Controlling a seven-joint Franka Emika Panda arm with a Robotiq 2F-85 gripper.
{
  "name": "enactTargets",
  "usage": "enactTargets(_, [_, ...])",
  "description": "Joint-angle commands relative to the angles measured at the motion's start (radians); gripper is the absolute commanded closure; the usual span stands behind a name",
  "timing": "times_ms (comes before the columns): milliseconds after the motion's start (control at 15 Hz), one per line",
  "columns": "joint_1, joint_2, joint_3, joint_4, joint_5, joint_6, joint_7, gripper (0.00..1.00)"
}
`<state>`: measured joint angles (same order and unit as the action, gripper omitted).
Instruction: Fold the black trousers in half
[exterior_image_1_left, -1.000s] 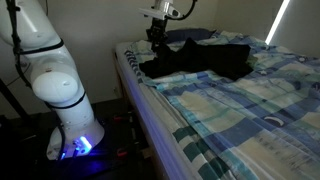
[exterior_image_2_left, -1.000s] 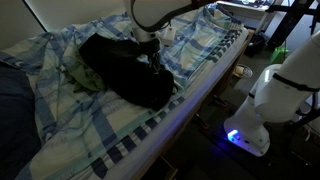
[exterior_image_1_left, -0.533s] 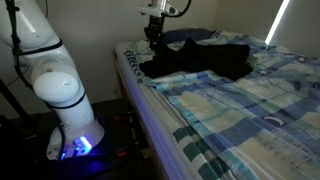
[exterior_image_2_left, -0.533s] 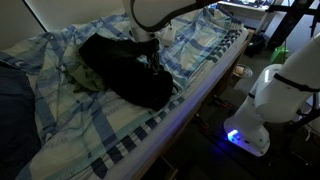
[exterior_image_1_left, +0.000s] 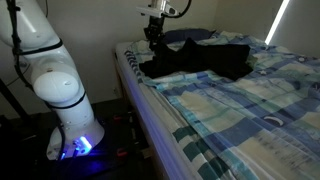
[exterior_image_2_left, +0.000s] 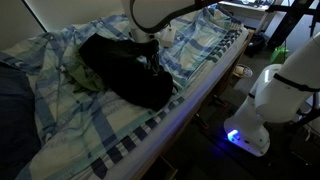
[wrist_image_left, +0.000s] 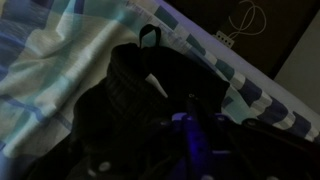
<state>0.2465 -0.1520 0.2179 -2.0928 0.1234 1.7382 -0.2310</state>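
Wrist view is murky; cannot tell whether the gripper (exterior_image_1_left: 152, 42) clasps the black trousers (wrist_image_left: 112, 108).

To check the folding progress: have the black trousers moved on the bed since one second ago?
No. The black trousers keep the same outline against the stripes of the plaid bedsheet in both exterior views.

**Dim Room, Murky Wrist Picture**

Both exterior views are dim. A bright strip (exterior_image_1_left: 278, 20) glares at upper right; a blue-violet glow (exterior_image_2_left: 240, 137) sits at lower left. The black trousers (exterior_image_1_left: 200, 58) show no detail. The wrist view is dark and blurred.
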Motion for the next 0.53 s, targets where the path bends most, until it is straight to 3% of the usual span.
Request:
enactTargets(0, [0.025,0.038,0.032,0.022,-0.005,-0.009,-0.001,0.98])
enactTargets(467, [0.099,0.074,0.118,0.027,-0.004,-0.031,0.000,0.98])
